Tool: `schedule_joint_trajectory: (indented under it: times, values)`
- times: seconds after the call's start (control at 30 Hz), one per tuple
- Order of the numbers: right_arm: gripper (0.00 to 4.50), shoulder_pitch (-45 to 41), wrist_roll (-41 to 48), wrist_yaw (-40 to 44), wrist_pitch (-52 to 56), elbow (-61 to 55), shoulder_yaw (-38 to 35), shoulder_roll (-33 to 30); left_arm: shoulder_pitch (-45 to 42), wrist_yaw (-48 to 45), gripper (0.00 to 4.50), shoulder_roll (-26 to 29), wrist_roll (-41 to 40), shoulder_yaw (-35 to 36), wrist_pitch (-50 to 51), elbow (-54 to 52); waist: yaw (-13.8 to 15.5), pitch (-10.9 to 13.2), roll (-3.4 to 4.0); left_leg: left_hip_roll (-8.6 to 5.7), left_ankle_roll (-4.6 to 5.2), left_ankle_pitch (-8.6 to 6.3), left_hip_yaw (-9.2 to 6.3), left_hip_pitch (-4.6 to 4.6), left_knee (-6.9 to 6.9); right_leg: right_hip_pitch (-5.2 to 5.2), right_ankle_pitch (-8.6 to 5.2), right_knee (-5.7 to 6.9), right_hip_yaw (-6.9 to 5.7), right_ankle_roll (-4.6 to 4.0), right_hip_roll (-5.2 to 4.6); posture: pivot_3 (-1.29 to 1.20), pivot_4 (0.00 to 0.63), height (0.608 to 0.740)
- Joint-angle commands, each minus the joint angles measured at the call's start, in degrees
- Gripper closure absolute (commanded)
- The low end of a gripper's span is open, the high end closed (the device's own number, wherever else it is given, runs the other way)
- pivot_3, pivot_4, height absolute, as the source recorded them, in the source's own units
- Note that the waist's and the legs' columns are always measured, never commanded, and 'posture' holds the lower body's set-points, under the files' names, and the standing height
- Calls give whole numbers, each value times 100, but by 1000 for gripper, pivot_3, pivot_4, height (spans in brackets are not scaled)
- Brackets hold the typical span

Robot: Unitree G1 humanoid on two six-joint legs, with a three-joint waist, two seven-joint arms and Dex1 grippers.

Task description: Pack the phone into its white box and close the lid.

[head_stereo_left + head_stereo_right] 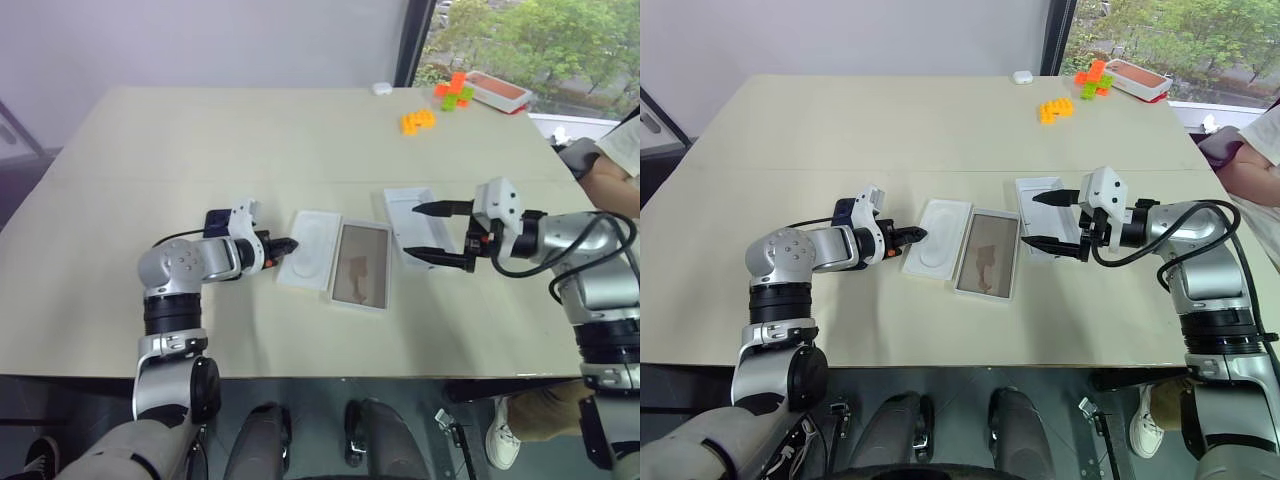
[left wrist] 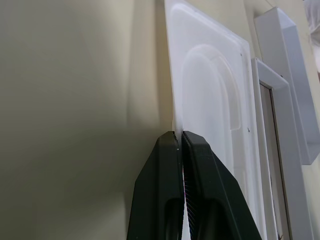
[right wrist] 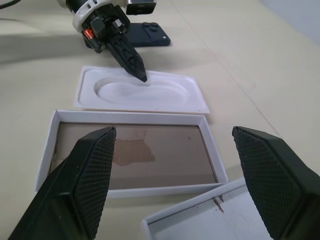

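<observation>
Left hand (image 1: 290, 244) is pinched fully closed on the near edge of the thin white moulded insert with the oval recess (image 1: 312, 248); the left wrist view shows the lip sandwiched between the fingertips (image 2: 176, 142), so the grip is a sliver at best. Right hand (image 1: 432, 232) hangs wide open and empty over the shallow white rectangular lid (image 1: 418, 224), which lies inside-up at 3 o'clock of the white-rimmed cardboard box with the tan floor (image 1: 361, 264). Insert sits touching the box's 9 o'clock side; the slim dark navy-blue phone (image 3: 149, 34) lies flat on the beige surface (image 1: 250, 130) further out at 9 o'clock, tucked behind the left wrist. Risks as I read them: the edge pinch is shallow, so the insert could peel out or flex and flip when lifted; being light plastic, it may also drag against the box rim and shove the box toward the lid. The left forearm is close over the phone, so any sweep outward could knock it toward the surface edge. If the insert goes in skewed, the phone won't seat flat and the lid will ride up. The right hand's open fingers straddle the lid wall; a descent off-centre could tip it.
</observation>
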Motion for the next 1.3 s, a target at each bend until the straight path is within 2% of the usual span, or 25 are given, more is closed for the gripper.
schedule_joint_trajectory:
  times: [0.03, 0.33, 0.47, 0.63, 0.77, 0.9, 1.0, 1.13, 1.23, 1.3]
  values:
    - [588, -119, 44, -35, -16, -221, -48, -5, -60, 91, 4466, -6, -70, 178, 44, -36, 1, 0, 0, 0, 0, 0, 0, 0, 0, 0, 0, 0, 0, 0, 0, 0, 150, 740]
    - [588, 84, 161, -51, 263, -539, 51, 37, -204, -39, 4466, 443, -201, 305, -7, -213, 1, 1, -1, 1, 0, 0, 0, -1, -2, -3, 0, 0, 0, 0, 1, 0, 150, 740]
    - [588, 256, 453, -201, 1183, -1160, 235, 97, -274, -50, 4466, 638, -179, 438, -389, -307, 8, 1, -1, 5, -1, 0, -2, -5, -3, -6, 0, 0, -2, 0, -1, 0, 150, 740]
    - [588, 302, 468, -547, 1713, -1681, 518, 327, -296, -125, 4466, 800, -340, 689, -370, -275, 8, 1, -1, 3, -1, 0, -2, -6, -3, -6, 0, -2, -2, 0, -4, 0, 150, 740]
    - [588, 422, 255, -718, 1974, -2142, 988, 421, -262, -284, 4466, 968, -374, 809, -547, -10, 6, 1, -2, 5, -1, -1, -3, -7, -5, -10, 0, -1, -3, 0, -1, 0, 150, 740]
    - [588, 588, -416, -938, 1662, -2142, 1540, 405, -291, -306, 4466, 1038, -388, 815, -648, 1, 14, 1, -2, 4, -1, -1, -1, -10, -5, -10, 0, -4, -3, 0, -2, 0, 150, 740]
    - [588, 655, -354, -1037, 1907, -2176, 1607, 510, -279, -281, 4466, 1070, -358, 782, -709, 20, 14, 2, -3, 2, -1, -1, -2, -13, -5, -11, -1, -6, -3, 0, -4, 0, 150, 740]
    - [588, 719, -827, -1124, 1765, -2063, 1941, 426, -232, -267, 4466, 1073, -371, 741, -700, -22, 9, 2, -3, 2, -1, -1, -2, -13, -5, -11, -1, -6, -4, 0, -3, 0, 150, 740]
    - [1438, 807, -945, -1037, 1585, -1989, 2007, 405, -176, -228, 4500, 998, -372, 682, -688, -155, 8, 2, -3, 3, -1, -1, -4, -12, -5, -11, -1, -5, -6, 0, 0, 0, 150, 740]
    - [2413, 815, -975, -994, 1523, -1968, 2004, 414, -171, -181, 4500, 960, -360, 680, -699, -186, 7, 2, -4, 3, -1, -1, -3, -12, -5, -11, -1, -5, -6, 0, 0, 0, 150, 740]
